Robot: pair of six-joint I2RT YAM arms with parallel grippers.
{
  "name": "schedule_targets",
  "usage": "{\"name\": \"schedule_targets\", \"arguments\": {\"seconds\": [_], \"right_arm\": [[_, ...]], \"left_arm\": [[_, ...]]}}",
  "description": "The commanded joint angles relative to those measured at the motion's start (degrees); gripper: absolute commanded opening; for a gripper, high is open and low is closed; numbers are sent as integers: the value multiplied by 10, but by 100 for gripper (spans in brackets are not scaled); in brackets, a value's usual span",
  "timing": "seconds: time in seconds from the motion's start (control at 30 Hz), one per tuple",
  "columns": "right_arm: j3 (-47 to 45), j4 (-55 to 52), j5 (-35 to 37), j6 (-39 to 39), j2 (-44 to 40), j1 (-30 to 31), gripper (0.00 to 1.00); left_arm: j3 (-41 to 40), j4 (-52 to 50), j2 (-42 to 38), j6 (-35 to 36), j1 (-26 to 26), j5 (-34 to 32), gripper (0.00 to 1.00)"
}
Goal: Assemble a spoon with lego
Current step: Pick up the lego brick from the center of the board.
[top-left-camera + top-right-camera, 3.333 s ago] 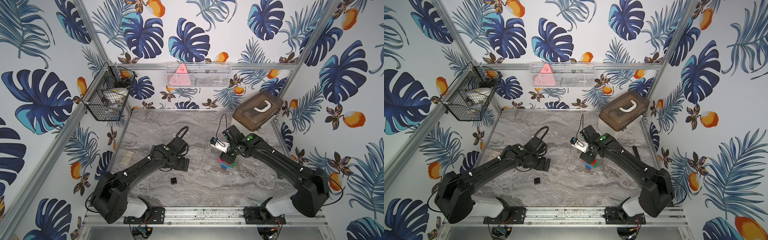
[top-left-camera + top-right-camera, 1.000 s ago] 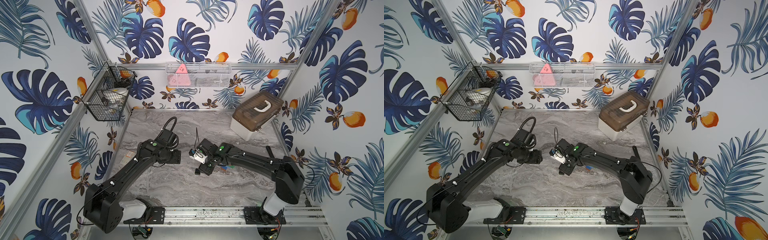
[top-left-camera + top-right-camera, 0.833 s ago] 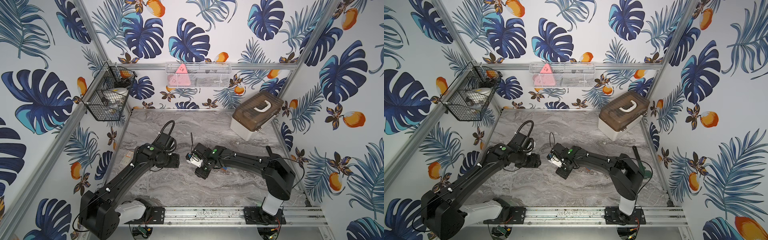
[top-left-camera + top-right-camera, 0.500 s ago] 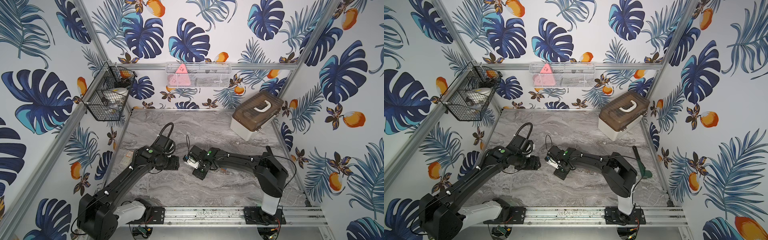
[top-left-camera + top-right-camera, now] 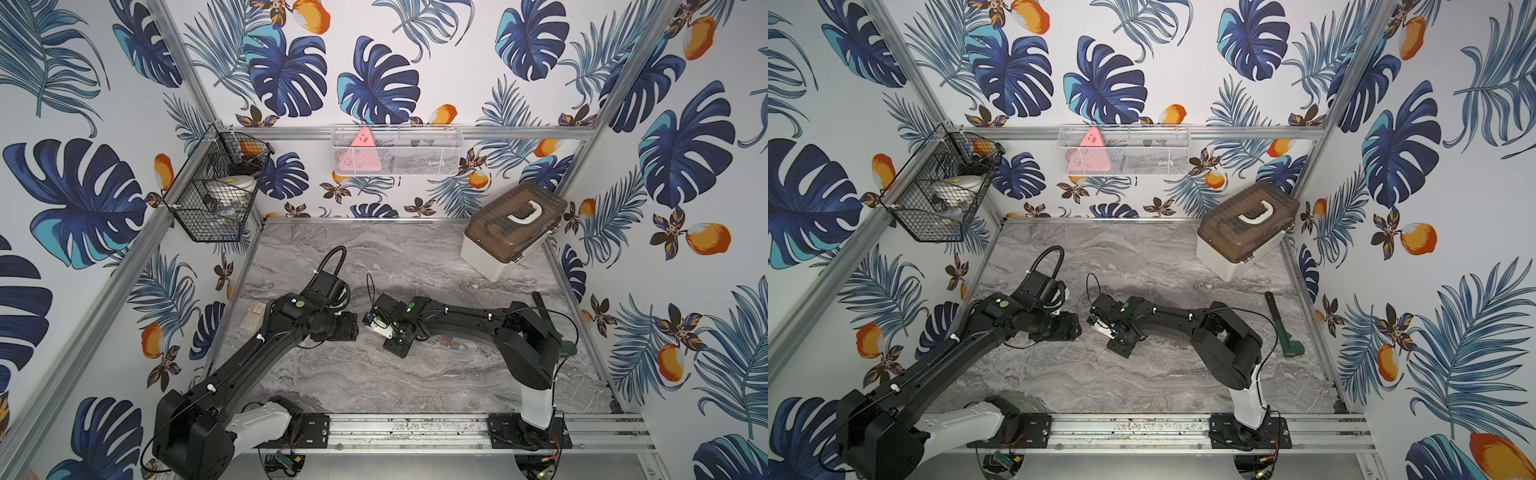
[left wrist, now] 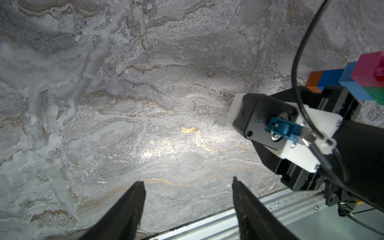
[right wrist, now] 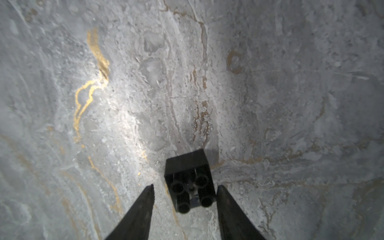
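The spoon, partly built, lies flat on the table near its middle. Its long axis runs along the surface, with the orange stem end beside the wrist of the right arm and the pink and green head running out of the left wrist view. The right gripper straddles the black brick, jaws narrowly apart and not yet clamped. The left gripper hovers with jaws wide apart, empty.

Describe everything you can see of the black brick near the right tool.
The black brick is small, square plastic, with four hollow studs facing the wrist camera, so it seems upright. It rests on the marble table between the right tool's open fingers; one side shows a gap, the other is unclear.
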Motion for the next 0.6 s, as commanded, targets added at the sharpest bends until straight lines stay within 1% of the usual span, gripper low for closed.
{"name": "schedule_targets", "arguments": {"seconds": [0.0,0.2,0.37,0.57], "right_arm": [[4,4,3,-7,5,1,49],[5,4,2,-9,14,2,41],[9,-1,1,-9,12,2,28],[11,-27,19,-14,-38,0,25]], "left_arm": [[-1,1,-1,-2,1,3,72],[0,0,0,-2,1,2,72],[2,-1,0,-2,1,1,72],[1,14,6,0,1,6,72]]}}
